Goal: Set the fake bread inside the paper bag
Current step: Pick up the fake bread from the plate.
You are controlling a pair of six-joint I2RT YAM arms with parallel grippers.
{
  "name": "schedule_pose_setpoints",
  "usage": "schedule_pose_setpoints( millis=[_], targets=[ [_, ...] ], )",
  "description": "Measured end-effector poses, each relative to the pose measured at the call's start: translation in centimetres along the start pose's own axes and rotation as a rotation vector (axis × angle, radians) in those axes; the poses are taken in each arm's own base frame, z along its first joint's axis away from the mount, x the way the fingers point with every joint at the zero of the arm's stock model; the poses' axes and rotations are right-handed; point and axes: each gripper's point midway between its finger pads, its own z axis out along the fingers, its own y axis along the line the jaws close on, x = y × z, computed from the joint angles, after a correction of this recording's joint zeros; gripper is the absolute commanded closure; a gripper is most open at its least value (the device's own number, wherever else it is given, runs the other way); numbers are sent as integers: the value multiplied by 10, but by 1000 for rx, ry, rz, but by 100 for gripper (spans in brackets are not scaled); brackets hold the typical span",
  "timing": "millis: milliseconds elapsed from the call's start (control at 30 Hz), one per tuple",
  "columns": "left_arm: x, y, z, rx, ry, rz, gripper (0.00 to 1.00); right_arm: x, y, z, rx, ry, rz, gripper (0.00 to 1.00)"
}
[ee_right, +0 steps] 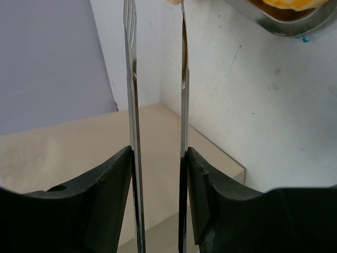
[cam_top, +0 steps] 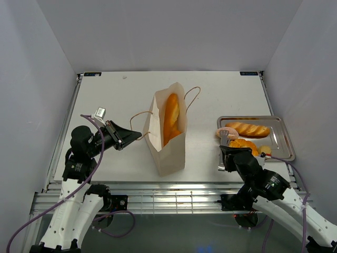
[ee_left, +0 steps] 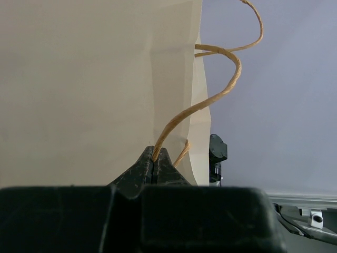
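Left gripper (cam_top: 136,136) is pinched fully closed on the near cord handle (ee_left: 221,95) of the paper bag (cam_top: 171,158). In the left wrist view the cord curves up and to the right out of the closed fingertips (ee_left: 145,166), with the tan bag wall just behind them.

The bag stands near the table (cam_top: 116,100) centre, mouth open toward the overhead camera. The far handle loops out to its right.

Baguette (cam_top: 171,113) is inside the bag, leaning along its length with the top end at the mouth. A second orange piece sits below it in the bag; I can't tell which pastry it is.

Silver tray (cam_top: 281,138) lies to the right of the bag, well apart from it.
- Ridged loaf (cam_top: 250,129) lies across the tray's middle.
- Croissants (cam_top: 243,144) sit at the near left of the tray.
- Pinkish bun (cam_top: 228,129) is at the tray's left rim.

Right gripper (cam_top: 225,157) sits just in front of the tray's near-left corner, half-closed around the metal tongs (cam_top: 225,141). In the right wrist view each finger (ee_right: 108,179) presses one blade from outside. The blades run parallel with a gap between them.

The tong tips reach the pinkish bun. I can't tell whether they actually clamp it. The tray corner with an orange pastry shows at the top right of the right wrist view.
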Motion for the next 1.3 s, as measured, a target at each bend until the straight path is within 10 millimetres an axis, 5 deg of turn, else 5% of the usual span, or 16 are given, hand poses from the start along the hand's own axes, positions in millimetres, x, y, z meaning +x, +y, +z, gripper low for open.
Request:
schedule_pose_setpoints(
  millis=[333, 567, 833, 1133, 1300],
  targets=[
    [-2, 0, 5, -64, 45, -69, 100, -4, 43, -29, -36, -3, 24, 56],
    [-8, -1, 16, -121, 107, -146, 100, -19, 28, -37, 64, -66, -44, 60],
    [-2, 9, 25, -181, 204, -286, 100, -36, 33, -54, 161, -154, -126, 65],
    [-10, -13, 34, -173, 280, -347, 100, -52, -13, -45, 299, -220, -225, 64],
    [-14, -19, 40, -172, 321, -368, 100, -44, 11, -30, 378, -312, -302, 63]
  ],
)
